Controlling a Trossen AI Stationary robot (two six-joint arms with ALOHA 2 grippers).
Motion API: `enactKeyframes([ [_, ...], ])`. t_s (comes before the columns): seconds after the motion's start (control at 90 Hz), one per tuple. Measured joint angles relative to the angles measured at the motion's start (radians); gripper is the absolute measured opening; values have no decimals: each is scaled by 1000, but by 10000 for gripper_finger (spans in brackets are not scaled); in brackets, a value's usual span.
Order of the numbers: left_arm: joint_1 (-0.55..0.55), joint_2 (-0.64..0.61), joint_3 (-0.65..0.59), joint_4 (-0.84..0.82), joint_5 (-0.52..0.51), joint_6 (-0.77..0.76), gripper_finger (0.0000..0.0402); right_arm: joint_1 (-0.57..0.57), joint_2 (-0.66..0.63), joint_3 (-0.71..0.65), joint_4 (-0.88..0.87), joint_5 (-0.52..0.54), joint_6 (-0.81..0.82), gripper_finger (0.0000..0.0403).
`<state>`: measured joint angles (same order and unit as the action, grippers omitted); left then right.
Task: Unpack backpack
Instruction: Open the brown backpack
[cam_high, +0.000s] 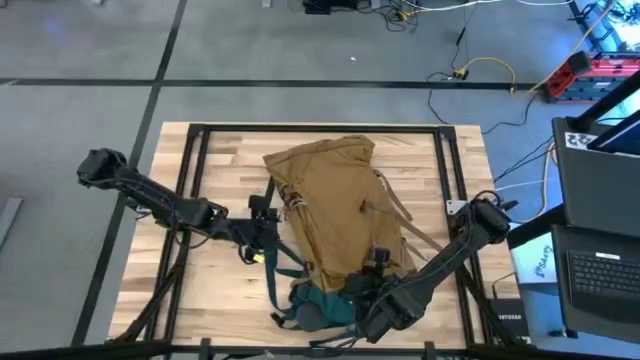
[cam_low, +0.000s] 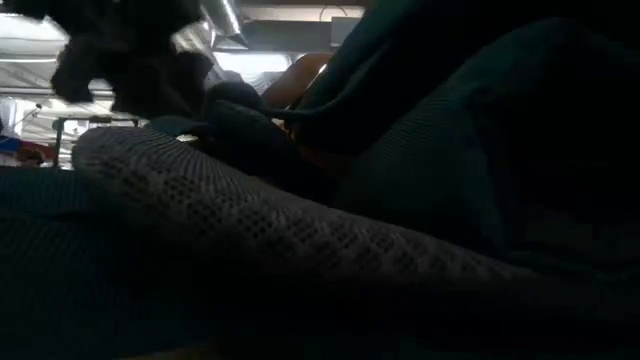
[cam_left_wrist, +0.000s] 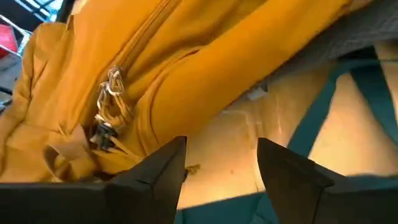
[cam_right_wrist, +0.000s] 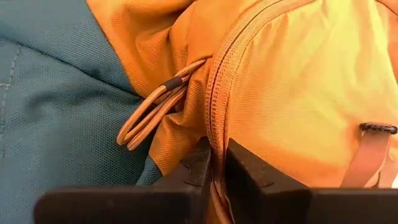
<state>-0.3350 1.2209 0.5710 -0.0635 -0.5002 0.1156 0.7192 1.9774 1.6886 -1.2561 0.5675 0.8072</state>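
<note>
The backpack is soft woven cloth, matt tan-brown over most of its body, with a coarser dark teal fabric at its base. A stitched zip seam runs down the tan cloth, beside thin smooth cord loops. A padded part is open mesh. The bench is pale, smooth wood planks inside a dark frame. Both grippers' fingers look like matt black plastic.
</note>
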Motion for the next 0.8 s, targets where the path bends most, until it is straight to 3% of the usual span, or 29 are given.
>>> enactKeyframes([
  [0.244, 101, 0, -121, 223, 6, -1, 182, 0, 0, 0, 10, 15, -1, 25],
  [0.478, 239, 0, -130, 239, 180, 28, 182, 0, 0, 0, 25, 17, -2, 25],
  [0.8, 381, 0, -129, 347, 107, 154, 182, -1, 0, 0, 38, 26, -1, 25],
])
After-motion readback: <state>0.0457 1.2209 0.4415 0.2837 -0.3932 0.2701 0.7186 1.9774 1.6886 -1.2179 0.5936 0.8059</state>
